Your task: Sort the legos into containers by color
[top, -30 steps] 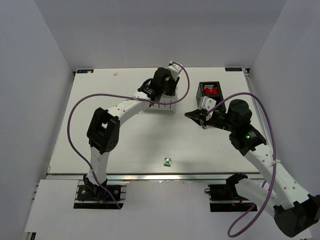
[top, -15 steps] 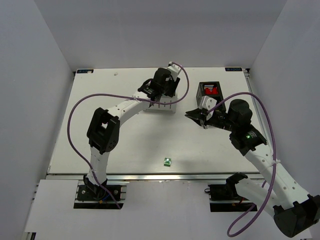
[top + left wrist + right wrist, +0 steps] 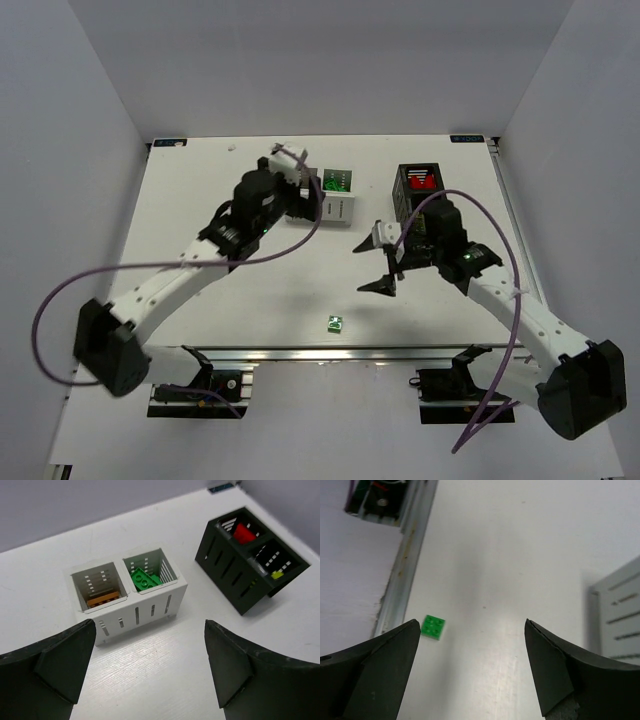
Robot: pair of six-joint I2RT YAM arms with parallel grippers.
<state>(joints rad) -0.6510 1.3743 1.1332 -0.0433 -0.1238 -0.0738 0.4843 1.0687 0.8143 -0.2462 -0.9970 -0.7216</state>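
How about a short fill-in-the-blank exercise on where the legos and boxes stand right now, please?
1. The loose green lego lies on the ____, outside both boxes.
2. The far compartment of the black box holds a ____ lego.
3. The white box holds green legos beside an ____ one.
4. The right gripper has its jaws ____.
Missing words: table; red; orange; open.

Robotics lab: white-walled test table (image 3: pixel 300 290), bolted arms (image 3: pixel 170 283).

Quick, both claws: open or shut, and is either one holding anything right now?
Left claw: open, holding nothing.
Right claw: open, holding nothing.
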